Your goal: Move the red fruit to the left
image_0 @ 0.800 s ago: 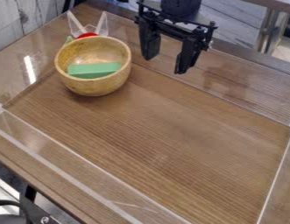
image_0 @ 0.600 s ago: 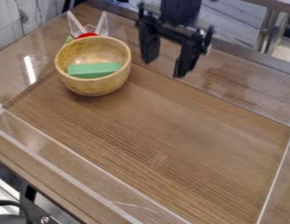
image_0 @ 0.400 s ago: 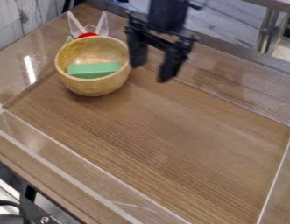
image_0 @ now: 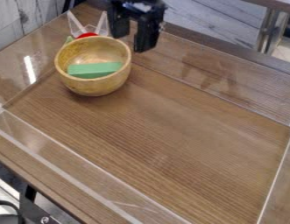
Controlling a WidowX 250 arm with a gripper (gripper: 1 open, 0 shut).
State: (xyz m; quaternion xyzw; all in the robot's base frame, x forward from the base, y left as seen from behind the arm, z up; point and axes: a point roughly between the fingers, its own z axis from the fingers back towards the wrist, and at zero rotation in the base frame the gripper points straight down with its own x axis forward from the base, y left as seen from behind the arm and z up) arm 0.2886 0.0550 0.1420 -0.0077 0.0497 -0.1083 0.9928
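The red fruit (image_0: pixel 82 36) is a small glossy red shape with a bit of green, at the far left just behind the wooden bowl (image_0: pixel 93 80), whose rim hides its lower part. A green block (image_0: pixel 93 67) lies inside the bowl. My gripper (image_0: pixel 130 35) hangs pointing down just right of the fruit, behind the bowl's far right rim. It is open, with nothing between its dark fingers (image_0: pixel 146 38).
A clear plastic wall (image_0: pixel 42 144) runs around the wooden tabletop (image_0: pixel 171 122). Pale pointed pieces (image_0: pixel 74 21) stand behind the fruit. A metal table leg (image_0: pixel 269 31) is at the back right.
The gripper has travelled left across the back of the table, from right of the bowl to just beside the red fruit. It has stayed open. Bowl, block and fruit have not moved.
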